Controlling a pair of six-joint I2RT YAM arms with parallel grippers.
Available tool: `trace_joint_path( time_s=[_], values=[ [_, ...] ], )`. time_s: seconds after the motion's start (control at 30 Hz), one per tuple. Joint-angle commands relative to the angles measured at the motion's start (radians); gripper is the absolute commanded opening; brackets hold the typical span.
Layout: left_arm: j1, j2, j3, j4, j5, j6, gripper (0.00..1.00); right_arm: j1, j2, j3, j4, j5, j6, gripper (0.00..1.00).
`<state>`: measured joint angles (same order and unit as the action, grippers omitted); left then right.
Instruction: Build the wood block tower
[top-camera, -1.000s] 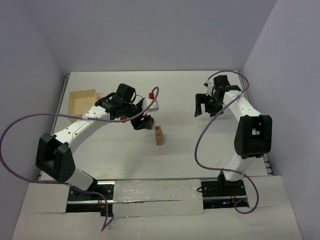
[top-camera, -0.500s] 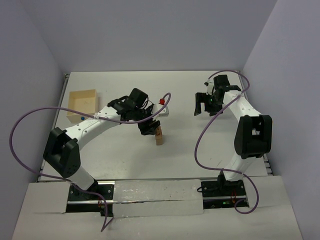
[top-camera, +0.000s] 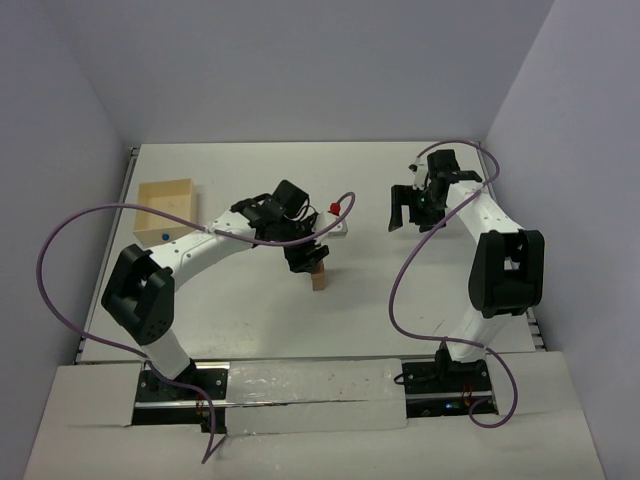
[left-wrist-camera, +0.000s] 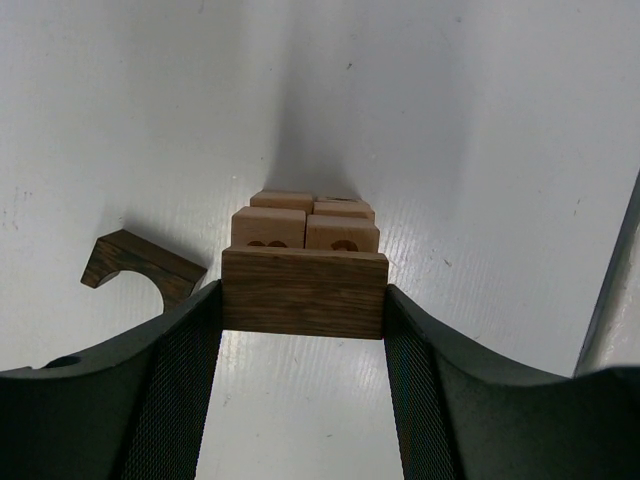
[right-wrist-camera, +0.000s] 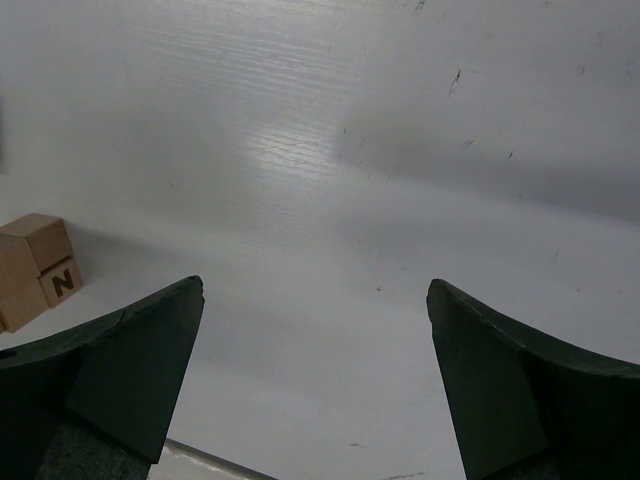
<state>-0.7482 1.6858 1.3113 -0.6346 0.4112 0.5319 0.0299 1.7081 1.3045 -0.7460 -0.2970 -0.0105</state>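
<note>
**Placing the dark block.** The left arm (top-camera: 215, 240) reaches over the wood block tower (left-wrist-camera: 306, 222), which stands on the desk (top-camera: 400, 300) between the 2 arms, nearer the left one. The left jaws are clamped on a dark brown block (left-wrist-camera: 304, 293), gripped at its 2 ends so that its long axis runs from finger to finger. In the left wrist view the tower lies straight beyond this block, centred between the jaws. Its top shows 2 pale cubes side by side, parallel to that axis. An arch piece (left-wrist-camera: 138, 264) lies on the desk just left of the tower in that view. The right jaws stand wide apart and empty, well to the tower's right. Lowering the block squarely appears to be what remains.
</note>
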Motion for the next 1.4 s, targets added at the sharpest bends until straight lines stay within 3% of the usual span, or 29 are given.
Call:
trace_joint_path(
  time_s=[0.0, 1.37],
  values=[
    [-0.014, 0.011, 0.051, 0.035, -0.011, 0.003, 0.3, -0.007, 0.015, 0.022, 0.02, 0.012, 0.009, 1.0],
    [-0.022, 0.055, 0.068, 0.03, -0.011, 0.054, 0.52, -0.007, 0.028, 0.033, 0.016, 0.013, 0.009, 1.0]
  ],
)
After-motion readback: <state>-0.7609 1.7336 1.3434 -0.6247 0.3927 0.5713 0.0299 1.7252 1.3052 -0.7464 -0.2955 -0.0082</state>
